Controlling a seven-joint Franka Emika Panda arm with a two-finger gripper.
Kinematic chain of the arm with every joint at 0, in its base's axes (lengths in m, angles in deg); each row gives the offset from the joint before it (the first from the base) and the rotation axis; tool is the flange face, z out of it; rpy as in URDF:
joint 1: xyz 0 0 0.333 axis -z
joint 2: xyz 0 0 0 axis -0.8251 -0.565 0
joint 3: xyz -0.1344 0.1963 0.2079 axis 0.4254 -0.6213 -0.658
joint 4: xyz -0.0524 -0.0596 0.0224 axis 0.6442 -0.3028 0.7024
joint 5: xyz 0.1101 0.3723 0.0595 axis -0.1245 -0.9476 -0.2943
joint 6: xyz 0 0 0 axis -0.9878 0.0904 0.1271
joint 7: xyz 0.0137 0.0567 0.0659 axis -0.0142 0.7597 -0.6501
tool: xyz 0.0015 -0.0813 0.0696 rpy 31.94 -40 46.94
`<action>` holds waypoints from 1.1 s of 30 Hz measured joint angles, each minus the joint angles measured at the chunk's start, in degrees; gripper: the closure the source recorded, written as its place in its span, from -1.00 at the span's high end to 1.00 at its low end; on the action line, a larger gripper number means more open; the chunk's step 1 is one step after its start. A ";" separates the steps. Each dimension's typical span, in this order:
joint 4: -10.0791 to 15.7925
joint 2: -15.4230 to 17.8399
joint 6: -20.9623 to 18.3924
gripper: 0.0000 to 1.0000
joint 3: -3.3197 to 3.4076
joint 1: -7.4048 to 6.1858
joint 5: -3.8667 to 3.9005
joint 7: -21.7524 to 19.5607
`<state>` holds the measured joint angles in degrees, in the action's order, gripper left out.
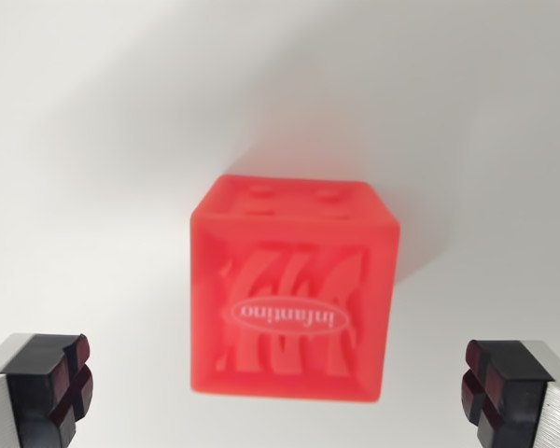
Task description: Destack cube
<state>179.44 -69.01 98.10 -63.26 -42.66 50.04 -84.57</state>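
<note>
The red cube [294,291] sits near the middle of the wrist view, ahead of and between the two fingers [56,387], which stand wide apart at the bottom corners of the view and touch nothing; the gripper [278,392] holds nothing. What the coming move seems to turn on is that the cube lies almost squarely on the line between the fingertips but further out along the approach, so the hand would likely need to travel straight toward it before the fingers could come in on its two side faces. The cube has no long axis to speak of; its sides look about equal, and its side faces run roughly parallel to the pads, which suits a straight pinch. It looks like soft, matte moulded plastic or rubber with rounded edges, a raised wavy relief and a white oval logo on the face toward the camera, and shallow round dimples on the adjoining face. The fingers are dark blocks with reddish grooved pads on grey metal mounts. The white surface [103,140] around is plain and smooth, with a faint shadow; whether another cube lies hidden behind this one cannot be told.
</note>
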 joint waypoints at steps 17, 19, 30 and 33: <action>0.57 9.79 -9.04 1.00 1.07 -0.64 2.53 -1.78; 0.55 11.04 -10.34 1.00 1.12 -0.64 2.86 -1.98; -0.44 16.79 -17.00 1.00 1.18 -0.64 4.10 -2.90; -0.96 18.16 -18.87 1.00 1.19 -0.63 4.35 -3.07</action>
<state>178.48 -50.85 79.24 -62.07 -43.29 54.39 -87.64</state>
